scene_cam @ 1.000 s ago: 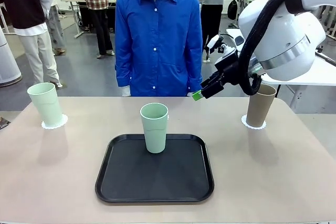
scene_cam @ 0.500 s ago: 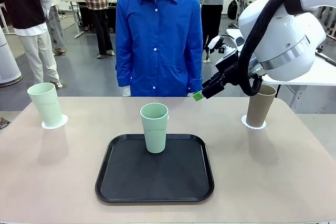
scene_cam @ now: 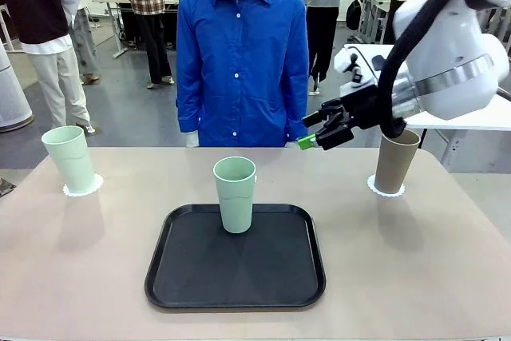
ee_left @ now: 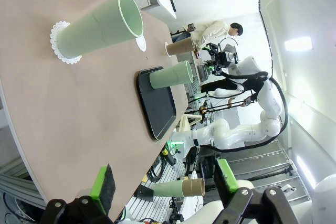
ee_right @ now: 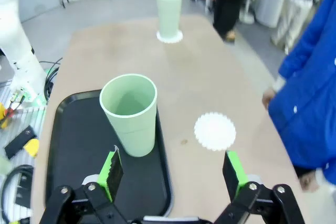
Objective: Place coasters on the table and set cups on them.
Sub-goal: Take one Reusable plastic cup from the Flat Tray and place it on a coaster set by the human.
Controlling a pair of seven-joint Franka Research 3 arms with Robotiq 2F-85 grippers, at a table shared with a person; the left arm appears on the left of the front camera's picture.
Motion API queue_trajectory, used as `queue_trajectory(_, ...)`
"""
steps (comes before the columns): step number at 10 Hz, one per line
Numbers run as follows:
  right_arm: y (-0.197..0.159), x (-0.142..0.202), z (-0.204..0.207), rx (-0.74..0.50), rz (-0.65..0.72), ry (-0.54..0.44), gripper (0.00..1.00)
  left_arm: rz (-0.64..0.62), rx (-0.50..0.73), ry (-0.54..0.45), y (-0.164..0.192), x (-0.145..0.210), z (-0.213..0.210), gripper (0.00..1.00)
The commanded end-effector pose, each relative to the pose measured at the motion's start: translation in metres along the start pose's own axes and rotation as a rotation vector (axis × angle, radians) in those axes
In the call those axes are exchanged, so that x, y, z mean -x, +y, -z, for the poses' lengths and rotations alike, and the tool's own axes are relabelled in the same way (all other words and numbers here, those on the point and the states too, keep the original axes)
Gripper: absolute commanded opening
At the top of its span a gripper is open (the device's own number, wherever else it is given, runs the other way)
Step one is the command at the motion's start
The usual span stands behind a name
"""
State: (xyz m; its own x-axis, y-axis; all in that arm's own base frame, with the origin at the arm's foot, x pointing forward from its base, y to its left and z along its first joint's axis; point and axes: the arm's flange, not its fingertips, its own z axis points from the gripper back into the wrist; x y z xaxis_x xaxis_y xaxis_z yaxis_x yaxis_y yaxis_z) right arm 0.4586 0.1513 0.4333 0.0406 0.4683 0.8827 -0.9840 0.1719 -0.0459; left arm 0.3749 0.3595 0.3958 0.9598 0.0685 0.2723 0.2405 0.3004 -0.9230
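A mint green cup (scene_cam: pixel 235 193) stands on the black tray (scene_cam: pixel 235 293). Beyond the tray, a bare coaster (ee_right: pixel 214 130) lies on the surface (scene_cam: pixel 415 253). Both robots' jaws are spread, holding nothing.

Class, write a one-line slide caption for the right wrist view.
Open right gripper above a mint cup on the tray, beside an empty coaster.
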Motion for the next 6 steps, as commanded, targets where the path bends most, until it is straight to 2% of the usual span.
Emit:
queue_trajectory(1, -0.014, 0.055, 0.015, -0.068, -0.080, -0.137, 1.00, -0.001, -0.010, -0.004, -0.001, 0.000, -0.001, 1.00)
queue_trajectory(2, -0.015, 0.069, 0.030, -0.084, -0.099, -0.174, 1.00, -0.001, -0.010, -0.004, -0.001, 0.000, -0.001, 1.00)
queue_trajectory(4, -0.015, 0.081, 0.064, -0.151, -0.131, -0.177, 1.00, -0.001, -0.010, -0.004, -0.001, 0.000, -0.001, 1.00)
queue_trajectory(6, -0.003, 0.087, 0.100, -0.231, -0.106, -0.161, 1.00, -0.001, -0.010, -0.004, -0.001, 0.000, -0.001, 1.00)
